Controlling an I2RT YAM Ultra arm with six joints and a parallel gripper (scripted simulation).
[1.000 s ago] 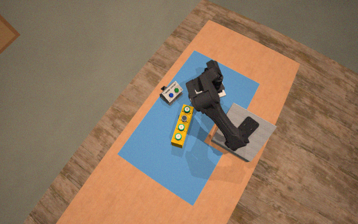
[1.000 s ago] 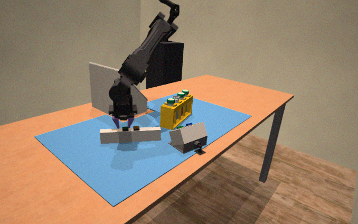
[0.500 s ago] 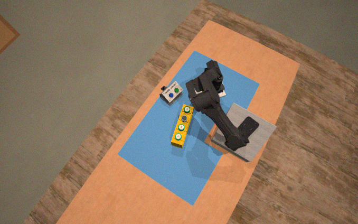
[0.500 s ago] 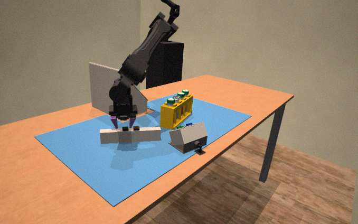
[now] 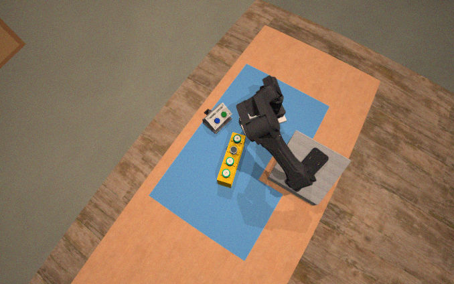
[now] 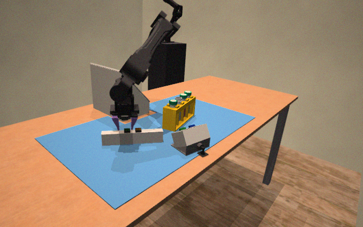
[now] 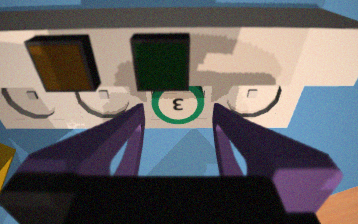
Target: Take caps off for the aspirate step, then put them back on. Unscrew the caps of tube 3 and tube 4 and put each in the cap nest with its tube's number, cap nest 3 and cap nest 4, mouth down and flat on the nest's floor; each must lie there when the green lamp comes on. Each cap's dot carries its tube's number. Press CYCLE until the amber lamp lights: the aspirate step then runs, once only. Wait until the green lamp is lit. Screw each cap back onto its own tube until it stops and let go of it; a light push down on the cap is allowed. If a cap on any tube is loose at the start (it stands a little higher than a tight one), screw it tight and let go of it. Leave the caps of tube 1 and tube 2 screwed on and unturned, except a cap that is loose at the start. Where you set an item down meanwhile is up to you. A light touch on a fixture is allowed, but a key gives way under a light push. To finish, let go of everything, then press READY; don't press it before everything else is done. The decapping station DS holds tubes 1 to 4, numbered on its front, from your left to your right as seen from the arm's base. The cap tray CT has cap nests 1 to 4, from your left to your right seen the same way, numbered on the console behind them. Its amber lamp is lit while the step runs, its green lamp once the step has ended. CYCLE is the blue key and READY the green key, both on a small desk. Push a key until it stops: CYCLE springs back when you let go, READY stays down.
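The round green-rimmed white cap marked 3 [image 7: 177, 105] lies in the third nest of the pale grey cap tray [image 7: 300, 70]. The purple-fingered gripper [image 7: 177, 125] stands half open, holding nothing, one finger at each side of the cap, directly above it.

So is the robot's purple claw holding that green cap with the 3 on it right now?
No, the gripper holds nothing. Its purple fingers stand apart on either side of cap 3, which sits in its nest in the cap tray.
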